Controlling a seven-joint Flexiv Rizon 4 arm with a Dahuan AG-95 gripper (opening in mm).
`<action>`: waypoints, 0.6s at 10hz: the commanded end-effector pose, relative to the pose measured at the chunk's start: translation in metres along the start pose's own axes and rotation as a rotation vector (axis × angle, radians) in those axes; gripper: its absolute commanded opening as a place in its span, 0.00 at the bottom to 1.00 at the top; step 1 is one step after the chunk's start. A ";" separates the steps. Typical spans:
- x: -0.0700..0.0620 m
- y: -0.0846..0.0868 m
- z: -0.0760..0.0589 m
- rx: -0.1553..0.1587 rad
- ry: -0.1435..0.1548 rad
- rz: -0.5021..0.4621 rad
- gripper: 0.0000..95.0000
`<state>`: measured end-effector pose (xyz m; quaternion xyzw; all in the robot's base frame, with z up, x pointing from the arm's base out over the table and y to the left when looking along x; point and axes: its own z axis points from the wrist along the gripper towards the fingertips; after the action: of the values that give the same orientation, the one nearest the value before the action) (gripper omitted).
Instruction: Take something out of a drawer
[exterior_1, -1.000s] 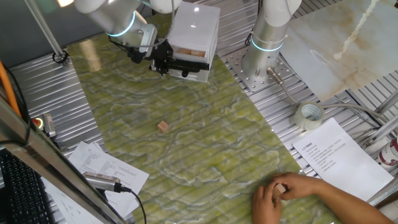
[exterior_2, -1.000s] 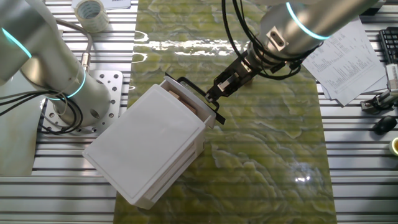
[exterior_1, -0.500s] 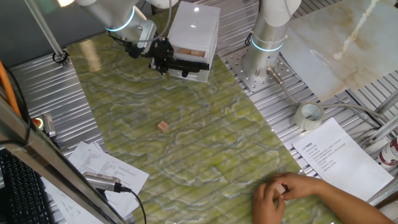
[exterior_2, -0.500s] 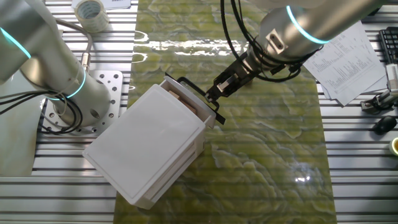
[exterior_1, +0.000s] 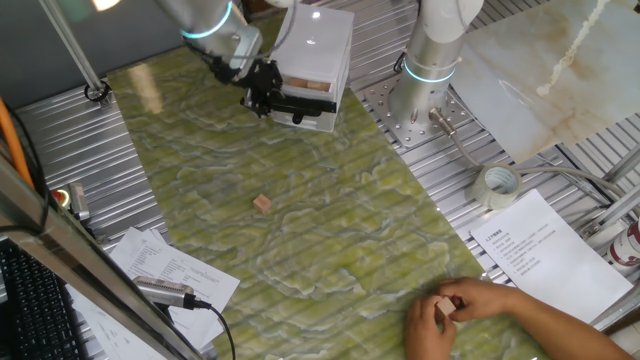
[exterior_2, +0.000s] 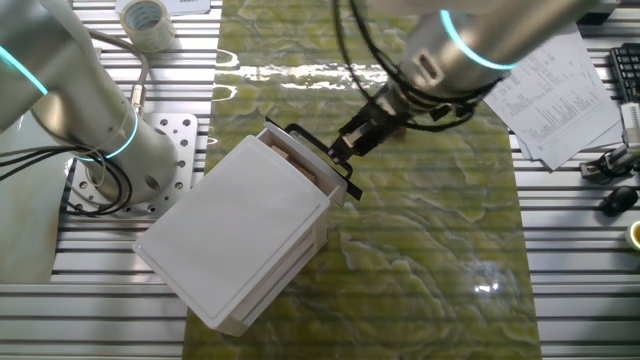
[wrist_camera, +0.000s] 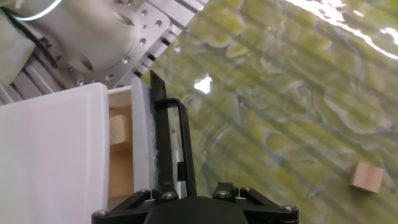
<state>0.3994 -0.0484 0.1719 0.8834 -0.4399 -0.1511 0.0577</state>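
End effector (exterior_2: 345, 152) at drawer (wrist_camera: 142, 134) handle (wrist_camera: 183, 146) (grip unclear, fingers partly hidden).

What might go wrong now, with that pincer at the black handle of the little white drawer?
The drawer is only slightly open, and the pincer sits at the thin black handle; it might slip off. The white box looks light and unfastened, so a pull may drag the whole box across the mat instead. The wooden blocks inside lie right behind the drawer front, leaving little room to reach them.
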 end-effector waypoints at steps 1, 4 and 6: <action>0.002 -0.003 0.000 0.009 -0.013 -0.009 0.40; 0.002 -0.003 0.000 0.007 -0.015 -0.023 0.40; 0.002 -0.003 0.000 0.007 -0.014 -0.031 0.40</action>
<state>0.4043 -0.0480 0.1712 0.8904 -0.4249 -0.1560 0.0484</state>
